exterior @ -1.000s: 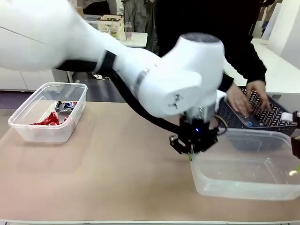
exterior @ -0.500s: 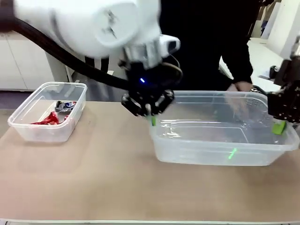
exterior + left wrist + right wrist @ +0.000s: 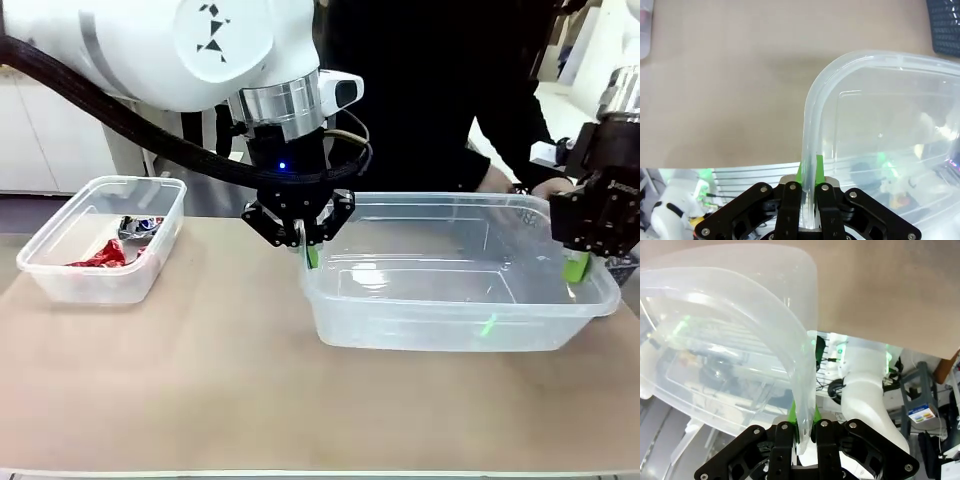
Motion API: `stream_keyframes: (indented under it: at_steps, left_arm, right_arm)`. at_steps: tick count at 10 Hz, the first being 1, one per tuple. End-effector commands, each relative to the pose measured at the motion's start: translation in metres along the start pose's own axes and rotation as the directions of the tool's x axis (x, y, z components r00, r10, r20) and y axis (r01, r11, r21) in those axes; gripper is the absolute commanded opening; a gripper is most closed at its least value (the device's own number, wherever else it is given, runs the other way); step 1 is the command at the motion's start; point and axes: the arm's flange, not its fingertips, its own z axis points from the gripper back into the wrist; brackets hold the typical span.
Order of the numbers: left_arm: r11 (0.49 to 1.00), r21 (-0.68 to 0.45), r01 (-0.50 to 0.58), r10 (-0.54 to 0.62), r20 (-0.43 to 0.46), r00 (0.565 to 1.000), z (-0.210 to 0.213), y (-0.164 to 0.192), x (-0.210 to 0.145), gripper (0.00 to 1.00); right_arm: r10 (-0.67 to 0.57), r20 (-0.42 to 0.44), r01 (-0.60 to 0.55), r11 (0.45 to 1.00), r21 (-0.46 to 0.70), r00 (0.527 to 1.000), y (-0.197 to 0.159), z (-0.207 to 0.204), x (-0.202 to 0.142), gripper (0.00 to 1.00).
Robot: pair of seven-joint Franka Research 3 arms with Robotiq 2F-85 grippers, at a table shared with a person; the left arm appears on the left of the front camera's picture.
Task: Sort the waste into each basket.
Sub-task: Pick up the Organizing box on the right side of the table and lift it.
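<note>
Large clear tub [image 3: 440, 322] sits right of table centre, long axis 9-to-3 in the front view. Thin see-through plastic, glossy, rounded corners, rolled rim, nothing inside it.

Left gripper [image 3: 308, 250] is at the tub's 9 o'clock end, pointing down and clamped on the rim. In the left wrist view the wall [image 3: 880, 100] runs up from 6 o'clock between the green pads [image 3: 819, 167], one inside and one outside.

Right gripper [image 3: 577, 265] pinches the 3 o'clock end the same way. In the right wrist view the rim [image 3: 740, 315] curves off toward 10 o'clock from the closed jaws (can't tell if the base touches the table).

Small clear tub [image 3: 60, 272] is at the table's 9 o'clock, well apart, holding a crumpled red wrapper [image 3: 100, 255] and a crumpled blue-and-silver wrapper [image 3: 140, 226].

Dark lattice basket [image 3: 945, 25] is at 1 o'clock in the left wrist view.

Table [image 3: 200, 380] is matte tan. Person's dark sleeve [image 3: 510, 120] is behind the tub at 12 o'clock.
</note>
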Motion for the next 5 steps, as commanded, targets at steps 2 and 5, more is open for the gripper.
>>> stream_keyframes:
  at_steps: [2,5]
  left_arm:
    - [1.0,0.0,0.0,0.0,0.0,1.0,0.0,0.0,0.0,0.04]
    - [0.987,-0.017,0.159,-0.157,0.082,0.984,0.02,0.038,0.028,0.04]
  right_arm:
    - [0.0,0.0,0.0,1.0,0.0,1.0,0.0,0.0,0.0,0.07]
    - [0.011,-0.02,-0.01,0.999,0.051,1.0,0.021,-0.002,0.017,0.07]
